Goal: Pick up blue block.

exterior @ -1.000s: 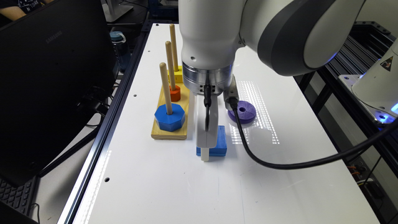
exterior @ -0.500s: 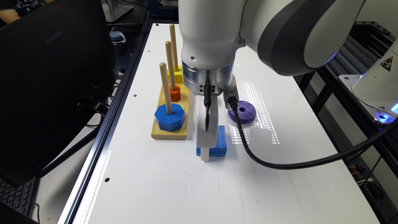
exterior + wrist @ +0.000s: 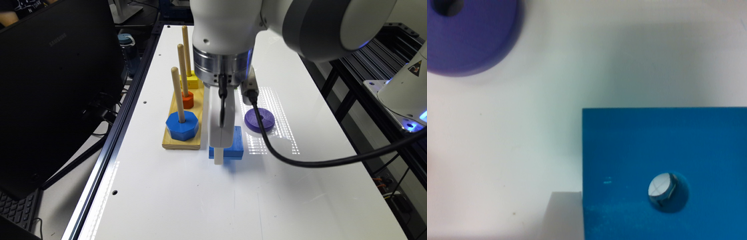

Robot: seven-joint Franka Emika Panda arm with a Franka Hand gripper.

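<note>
The blue block [image 3: 235, 141] is a flat, bright-blue square held just above the white table, and its round centre hole shows in the wrist view [image 3: 667, 150]. My gripper [image 3: 220, 150] stands straight down over the block's side nearer the peg board. In the wrist view one grey finger [image 3: 564, 216] presses flush against the block's edge, and the other finger is out of frame. The gripper looks shut on the block, which hangs just above the table.
A wooden peg board [image 3: 181, 141] with three upright dowels stands just beside the block, carrying a blue octagon [image 3: 181, 126], an orange piece [image 3: 187, 99] and a yellow piece [image 3: 190, 81]. A purple disc [image 3: 259, 119] lies on the other side. A black cable [image 3: 300, 160] hangs from the wrist.
</note>
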